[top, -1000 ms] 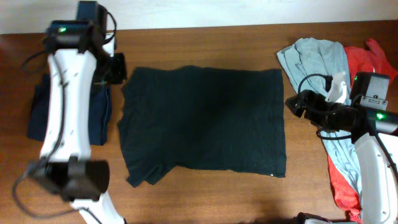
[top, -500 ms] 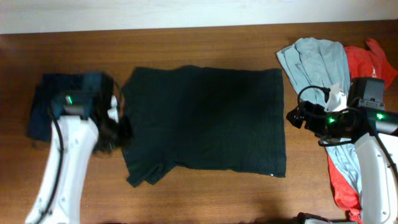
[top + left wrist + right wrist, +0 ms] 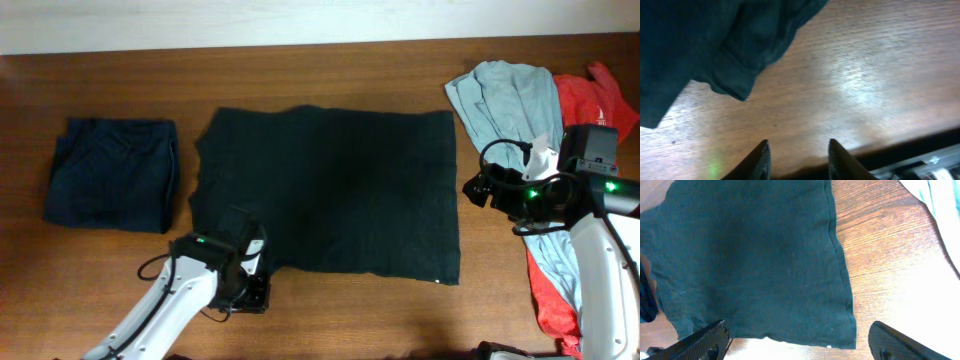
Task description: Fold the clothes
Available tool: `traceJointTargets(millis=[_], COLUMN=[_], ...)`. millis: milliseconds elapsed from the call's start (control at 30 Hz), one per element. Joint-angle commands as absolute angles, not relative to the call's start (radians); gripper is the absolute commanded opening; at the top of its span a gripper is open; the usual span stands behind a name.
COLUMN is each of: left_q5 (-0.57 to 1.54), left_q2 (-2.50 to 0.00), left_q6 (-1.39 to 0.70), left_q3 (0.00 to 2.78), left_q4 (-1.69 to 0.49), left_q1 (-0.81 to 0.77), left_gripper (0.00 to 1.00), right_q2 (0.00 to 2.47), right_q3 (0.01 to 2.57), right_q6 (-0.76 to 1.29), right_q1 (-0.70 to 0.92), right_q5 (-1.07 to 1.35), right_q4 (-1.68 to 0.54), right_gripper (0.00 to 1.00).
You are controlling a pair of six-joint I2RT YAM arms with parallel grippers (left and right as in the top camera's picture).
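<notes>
Overhead: set high above, facing straight down, far enough off to take in the whole surface (image 3: 330, 70), both arms and the black garment (image 3: 330, 190) spread at centre.

Left wrist: very near and low, tilted down past the left pincer (image 3: 799, 155) onto one front corner of that garment and bare wood.

Right wrist: held higher, facing across the same garment from its right edge, with the right pincer (image 3: 797, 327) at the bottom of the frame.

Shared by all three: the black garment.
</notes>
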State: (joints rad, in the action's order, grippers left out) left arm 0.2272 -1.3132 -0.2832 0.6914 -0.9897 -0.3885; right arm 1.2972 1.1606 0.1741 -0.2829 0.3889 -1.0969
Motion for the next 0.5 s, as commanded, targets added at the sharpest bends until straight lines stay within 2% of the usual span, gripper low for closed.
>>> traceJointTargets(millis=[0,167,467], left_q5=[0.117,0.098,0.089], left_q2=[-1.301,-1.301,-1.385], left_q6=[-0.348,-0.458,-0.460], left_q3=[0.683,0.684,0.684], left_q4=[-0.954,-0.940,-0.821], left_q1=[-0.424,-0.422,-0.422], left_gripper=[0.43,0.47,0.49], right_q2=[1.304,1.304,1.304], right_q3=[1.163,1.163,1.163], right_q6=[0.161,0.161,0.161], right_q1=[-0.289,-0.288,-0.288], right_q5=[0.377,0.377,0.377], right_q4=[-1.101,-1.105,-1.105], right_gripper=[0.93,0.94,0.93])
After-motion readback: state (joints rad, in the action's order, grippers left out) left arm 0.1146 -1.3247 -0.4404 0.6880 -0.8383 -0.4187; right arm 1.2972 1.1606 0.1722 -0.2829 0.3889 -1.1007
